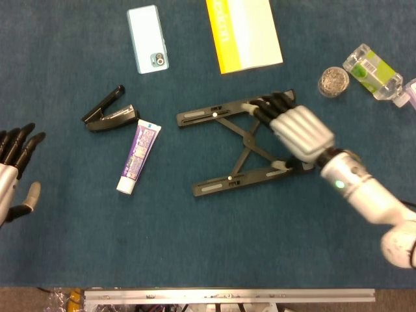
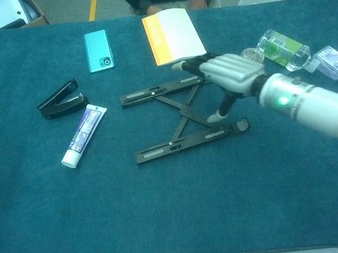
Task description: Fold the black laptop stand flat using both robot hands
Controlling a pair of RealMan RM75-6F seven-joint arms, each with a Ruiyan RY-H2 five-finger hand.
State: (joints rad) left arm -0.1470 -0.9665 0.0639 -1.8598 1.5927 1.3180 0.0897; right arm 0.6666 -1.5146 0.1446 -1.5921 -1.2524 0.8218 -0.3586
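head view: stand (image 1: 237, 151) lies mid-counter, rails spread. my right hand (image 1: 296, 130) spans its right ends, fingers (image 1: 268, 104) on the far rail, thumb by the near rail, open and moving away. left hand (image 1: 14, 170) waits, fingers apart.

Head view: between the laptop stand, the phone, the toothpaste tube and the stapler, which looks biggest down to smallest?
1. Laptop stand
2. Phone
3. Toothpaste tube
4. Stapler
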